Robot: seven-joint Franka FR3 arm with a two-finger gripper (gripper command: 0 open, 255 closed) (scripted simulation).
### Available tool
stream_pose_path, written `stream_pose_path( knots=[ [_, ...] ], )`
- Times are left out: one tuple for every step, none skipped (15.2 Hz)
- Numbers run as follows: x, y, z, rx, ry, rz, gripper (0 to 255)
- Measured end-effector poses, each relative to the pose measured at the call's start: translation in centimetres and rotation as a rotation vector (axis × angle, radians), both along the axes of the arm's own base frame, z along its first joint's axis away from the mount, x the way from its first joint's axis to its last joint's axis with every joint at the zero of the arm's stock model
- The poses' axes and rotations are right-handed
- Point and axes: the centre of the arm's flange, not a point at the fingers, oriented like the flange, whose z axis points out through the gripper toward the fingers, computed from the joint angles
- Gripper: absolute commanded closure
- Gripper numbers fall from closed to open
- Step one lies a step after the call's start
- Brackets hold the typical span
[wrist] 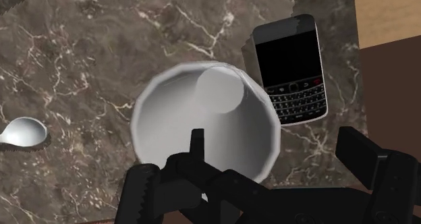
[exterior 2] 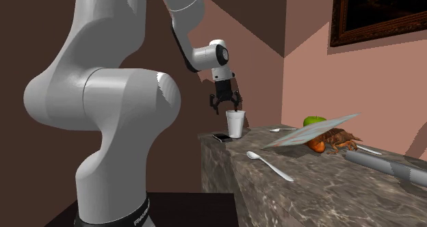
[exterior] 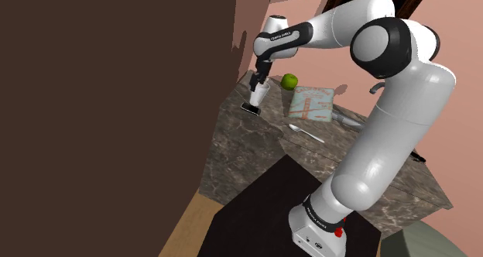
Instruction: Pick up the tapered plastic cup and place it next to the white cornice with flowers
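A white tapered cup [exterior 2: 235,124] stands upright on the dark marble counter [exterior 2: 321,184], near its far corner. My black gripper [exterior 2: 226,107] hangs just above the cup's rim, fingers apart and holding nothing. In the wrist view I look down into the cup [wrist: 202,125]. The gripper [wrist: 256,179] is open there, with one finger [wrist: 138,196] over the cup's edge and the other finger [wrist: 374,163] well outside it. In the shoulder view the gripper [exterior: 262,76] sits on top of the cup [exterior: 259,93].
A black phone [wrist: 290,67] lies right beside the cup, near the counter's edge. On the counter lie a spoon [exterior 2: 268,163], a green apple [exterior: 289,80], a printed sheet [exterior: 311,103] and a grey tool [exterior 2: 383,165]. A dark brown wall [exterior: 116,116] rises beside the counter.
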Motion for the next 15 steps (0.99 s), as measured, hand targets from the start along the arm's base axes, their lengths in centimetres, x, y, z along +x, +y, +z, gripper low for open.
stream_pose_path(
  knots=[
    [0.0,-0.1,-0.6,0.000,0.000,0.000,0],
    [-0.1,-0.2,-1.1,0.000,0.000,0.000,0],
    [-0.1,-0.3,-1.8,0.000,0.000,0.000,0],
    [0.0,-0.3,-2.1,0.000,0.000,0.000,0],
    [0.0,-0.3,-2.3,0.000,0.000,0.000,0],
    [0.0,-0.3,-2.3,0.000,0.000,0.000,0],
    [0.0,-0.3,-2.4,0.000,0.000,0.000,0],
    [0.0,-0.4,-2.4,0.000,0.000,0.000,0],
    [0.0,-0.4,-2.4,0.000,0.000,0.000,0],
    [0.0,-0.4,-2.4,0.000,-0.001,0.000,0],
    [0.0,-0.4,-2.4,0.000,0.000,0.000,255],
    [0.0,-0.4,-2.4,0.000,-0.001,0.000,255],
    [0.0,-0.4,-2.4,0.000,0.000,0.000,255],
    [0.0,-0.4,-2.4,0.000,0.000,0.000,255],
    [0.0,-0.4,-2.3,-0.001,-0.001,0.000,255]
  ],
)
